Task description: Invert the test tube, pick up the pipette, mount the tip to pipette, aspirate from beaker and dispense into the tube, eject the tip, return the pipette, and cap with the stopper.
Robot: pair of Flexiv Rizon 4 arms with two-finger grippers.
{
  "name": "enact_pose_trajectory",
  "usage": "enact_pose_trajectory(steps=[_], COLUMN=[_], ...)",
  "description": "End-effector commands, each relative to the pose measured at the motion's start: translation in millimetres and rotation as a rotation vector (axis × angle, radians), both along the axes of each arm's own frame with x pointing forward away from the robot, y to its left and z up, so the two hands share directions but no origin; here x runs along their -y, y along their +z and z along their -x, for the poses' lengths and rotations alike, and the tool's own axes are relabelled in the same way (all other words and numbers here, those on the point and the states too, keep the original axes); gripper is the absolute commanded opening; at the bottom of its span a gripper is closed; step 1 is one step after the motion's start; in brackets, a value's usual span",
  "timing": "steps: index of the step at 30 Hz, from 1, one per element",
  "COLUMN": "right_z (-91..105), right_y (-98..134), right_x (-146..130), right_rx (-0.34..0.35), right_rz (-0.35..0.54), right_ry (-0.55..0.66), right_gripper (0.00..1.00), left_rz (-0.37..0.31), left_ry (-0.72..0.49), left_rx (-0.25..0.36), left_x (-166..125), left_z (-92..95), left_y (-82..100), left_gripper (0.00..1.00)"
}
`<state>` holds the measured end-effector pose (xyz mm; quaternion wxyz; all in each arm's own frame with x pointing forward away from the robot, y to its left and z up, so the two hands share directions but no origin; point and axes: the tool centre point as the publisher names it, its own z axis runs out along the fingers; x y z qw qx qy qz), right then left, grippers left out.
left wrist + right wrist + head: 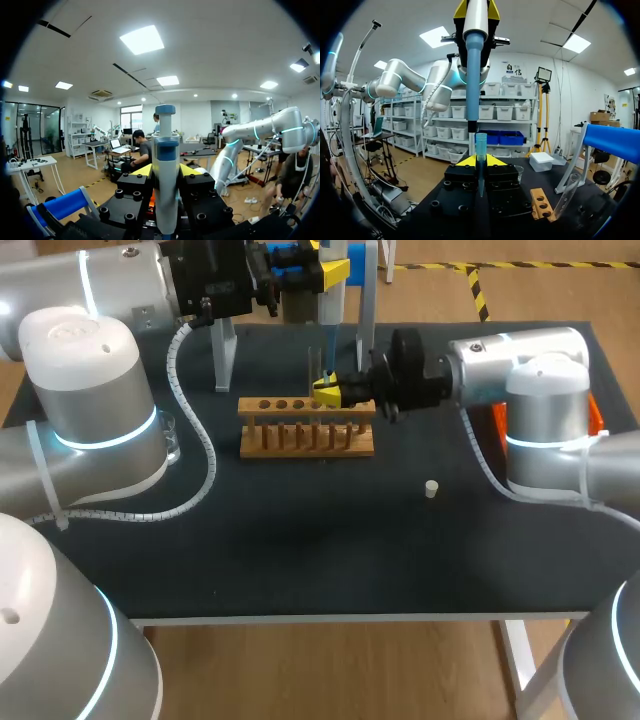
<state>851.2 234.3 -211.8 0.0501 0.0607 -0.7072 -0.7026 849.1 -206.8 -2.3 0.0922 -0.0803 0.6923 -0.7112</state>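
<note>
My left gripper (165, 172) is shut on the white and blue pipette (166, 165), with the plunger end up in the left wrist view. In the head view the pipette (331, 315) hangs upright from my left gripper (335, 270) at the back. Its thin lower end is just above the open top of the small blue pipette tip. My right gripper (480, 161) is shut on that tip and holds it upright over the wooden rack (306, 437). In the head view the right gripper (328, 392) is just above the rack's right half. The pipette (475, 65) comes down from above the tip.
A small white stopper (431, 488) lies on the black mat to the right of the rack. A glass beaker (172, 436) stands at the left, partly hidden by my left arm. The pipette stand (224, 355) is behind the rack. Something orange (597, 418) shows behind my right arm.
</note>
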Motion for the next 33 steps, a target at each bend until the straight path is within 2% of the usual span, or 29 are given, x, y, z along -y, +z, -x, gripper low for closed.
enact_pose_trajectory(steps=[1, 33], right_z=[0.5, 5.4], right_y=[0.6, 5.7], right_x=[0.3, 2.2], right_rx=[0.002, 0.035], right_rz=[0.002, -0.013], right_ry=[-0.001, 0.006], right_gripper=[0.0, 0.0], left_rz=[-0.002, -0.002], left_ry=[-0.002, -0.002], left_rx=[-0.001, -0.001], left_x=[-0.6, -0.6], left_z=[-0.1, -0.1], left_y=[1.0, 1.0], left_gripper=[0.0, 0.0])
